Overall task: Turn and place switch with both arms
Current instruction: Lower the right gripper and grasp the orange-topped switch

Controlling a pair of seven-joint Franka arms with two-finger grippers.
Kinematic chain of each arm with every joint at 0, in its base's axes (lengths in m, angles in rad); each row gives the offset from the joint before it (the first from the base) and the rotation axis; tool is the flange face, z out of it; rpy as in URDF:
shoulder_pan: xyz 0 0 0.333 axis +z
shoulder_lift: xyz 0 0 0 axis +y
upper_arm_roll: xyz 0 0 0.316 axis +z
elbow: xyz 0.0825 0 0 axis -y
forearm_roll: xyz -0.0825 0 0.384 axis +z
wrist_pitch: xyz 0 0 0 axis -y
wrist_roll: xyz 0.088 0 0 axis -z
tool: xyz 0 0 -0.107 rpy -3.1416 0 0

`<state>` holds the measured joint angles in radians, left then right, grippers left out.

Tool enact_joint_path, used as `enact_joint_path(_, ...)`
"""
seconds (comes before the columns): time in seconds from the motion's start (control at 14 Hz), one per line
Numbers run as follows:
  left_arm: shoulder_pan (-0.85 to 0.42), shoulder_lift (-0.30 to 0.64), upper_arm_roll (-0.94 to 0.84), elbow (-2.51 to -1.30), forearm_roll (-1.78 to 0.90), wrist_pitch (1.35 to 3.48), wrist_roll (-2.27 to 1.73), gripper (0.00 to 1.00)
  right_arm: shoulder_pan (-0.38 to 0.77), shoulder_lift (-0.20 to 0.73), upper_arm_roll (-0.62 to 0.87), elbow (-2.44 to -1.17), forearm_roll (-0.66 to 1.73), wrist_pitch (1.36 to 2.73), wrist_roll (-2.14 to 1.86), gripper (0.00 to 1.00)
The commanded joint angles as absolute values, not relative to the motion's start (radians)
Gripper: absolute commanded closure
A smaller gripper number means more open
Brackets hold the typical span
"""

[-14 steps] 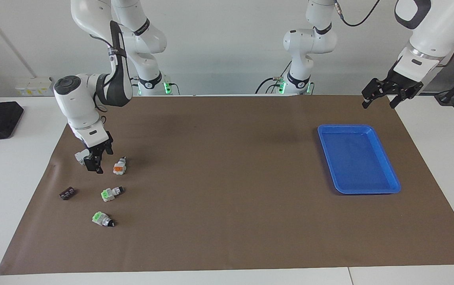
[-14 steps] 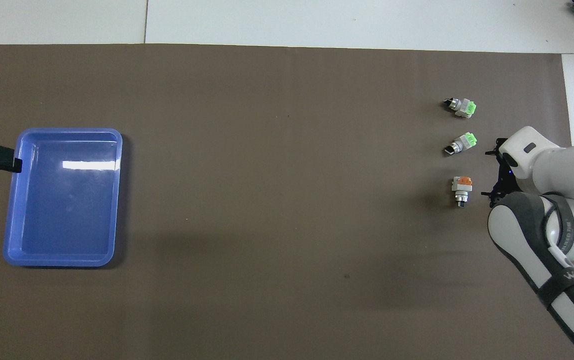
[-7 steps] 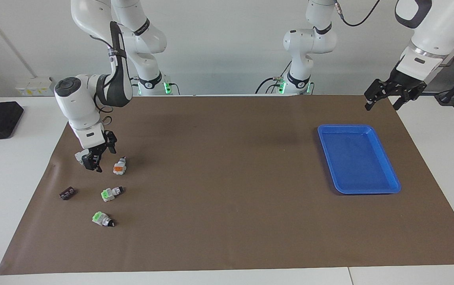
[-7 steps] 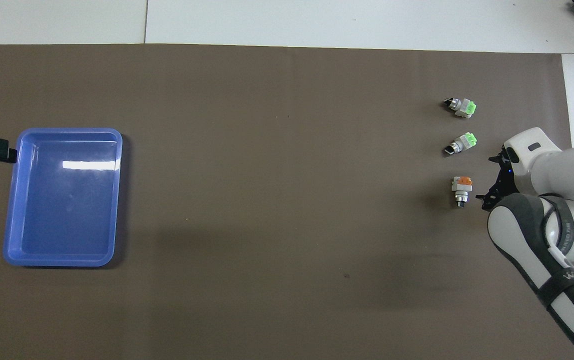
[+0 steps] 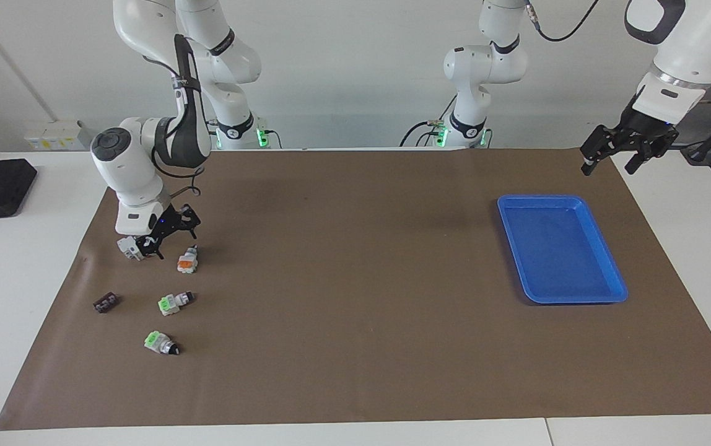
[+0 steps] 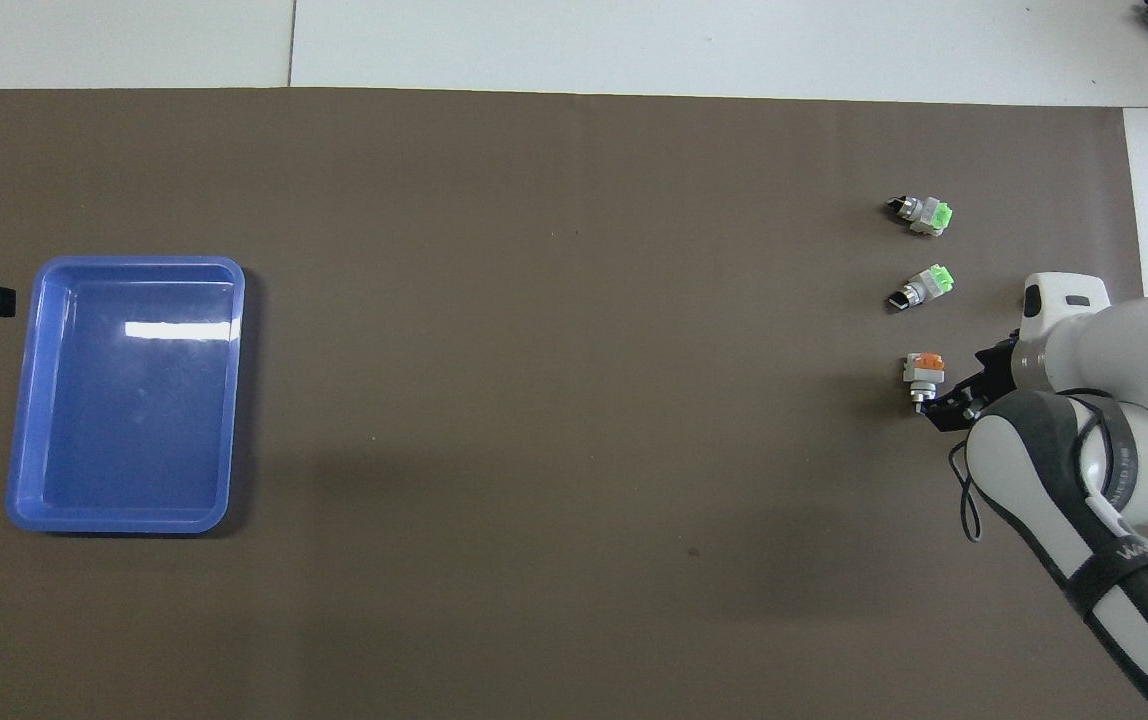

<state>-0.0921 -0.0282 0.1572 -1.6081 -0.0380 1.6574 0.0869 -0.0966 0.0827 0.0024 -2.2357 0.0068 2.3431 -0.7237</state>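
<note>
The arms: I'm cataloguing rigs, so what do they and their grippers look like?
Both arms are glossy white with rounded jointed segments and dark bands at the joints. The right arm has a dark grey section with a thin black cable looped beside it. The left gripper and right gripper are black, with linked fingers.

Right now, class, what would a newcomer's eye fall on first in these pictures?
Probably the bright blue tray, bare on the brown mat at the left arm's end. Next, the right gripper low beside the orange-marked switch, with two green-marked switches farther from the robots.
</note>
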Motion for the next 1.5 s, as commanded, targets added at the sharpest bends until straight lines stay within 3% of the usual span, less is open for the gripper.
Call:
enact_joint_path(0.0, -0.084, -0.051, 0.153, -1.641, -0.029, 1.693, 0.104, 0.0, -0.089, 0.089, 0.006, -2.259, 0.031, 2.342, -0.597, 0.15)
enact_joint_path(0.14, -0.084, -0.051, 0.153, -1.641, -0.029, 1.695, 0.104, 0.0, -0.086, 0.097, 0.006, -2.264, 0.031, 2.356, -0.517, 0.22)
enact_joint_path(0.71, -0.086, -0.057, 0.152, -1.657, -0.038, 1.692, 0.103, 0.0, -0.086, 0.161, 0.005, -2.263, 0.029, 2.494, -0.439, 0.22)
enact_joint_path(1.0, -0.077, -0.058, 0.153, -1.657, -0.038, 1.692, 0.109, 0.0, -0.086, 0.164, 0.005, -2.266, 0.029, 2.496, -0.388, 0.33)
enact_joint_path(1.07, -0.075, -0.058, 0.153, -1.66, -0.038, 1.693, 0.117, 0.0, -0.086, 0.166, 0.005, -2.267, 0.029, 2.496, -0.371, 0.44)
enact_joint_path(1.14, -0.075, -0.06, 0.153, -1.663, -0.038, 1.695, 0.12, 0.0, -0.089, 0.166, 0.005, -2.267, 0.029, 2.49, -0.356, 0.94)
enact_joint_path(1.21, -0.075, -0.06, 0.153, -1.664, -0.038, 1.695, 0.121, 0.0, -0.087, 0.167, 0.005, -2.266, 0.029, 2.49, -0.336, 1.0)
enact_joint_path(1.42, -0.074, -0.06, 0.155, -1.664, -0.038, 1.695, 0.121, 0.0, -0.086, 0.17, 0.003, -2.25, 0.028, 2.462, -0.252, 1.0)
